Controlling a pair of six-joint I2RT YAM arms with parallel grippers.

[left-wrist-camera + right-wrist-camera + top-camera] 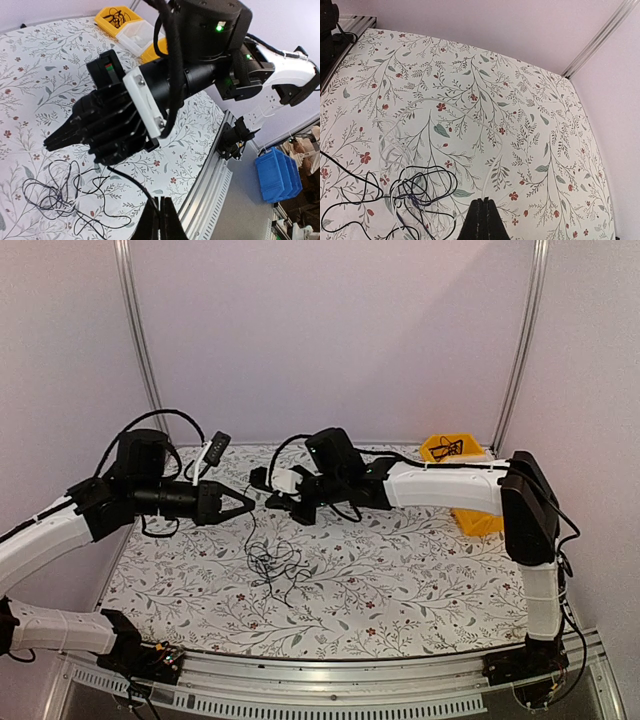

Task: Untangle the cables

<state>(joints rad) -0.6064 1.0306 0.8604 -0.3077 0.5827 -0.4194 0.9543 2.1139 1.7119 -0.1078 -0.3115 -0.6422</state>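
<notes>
The left gripper (160,212) is pressing its fingers together on 1 black strand of the cables (270,565). That strand is running from its tips down to the bunch. Holding it up off the table (420,590) is probably meant to put it under light tension, so it can be drawn out of the loops.

The bunch is lying loosely looped on the flowered cloth, around the middle and slightly left, just nearer than the 2 grippers. They are hovering above it, close together and tip facing tip.

The right gripper (481,210) is reaching in from the right with its fingers pressed tight as well. In the right wrist view a pale thin strand (492,172) is running up toward its tips. It may be pinching that strand, but I cannot tell for certain.

Facing each other like this, the arms look set to pull in opposite directions, 1 anchoring while the other is drawing a strand away. The tangle is looking far from sorted.

A yellow bin (445,448) with some dark wire in it is sitting at the far right, well apart from the work.
</notes>
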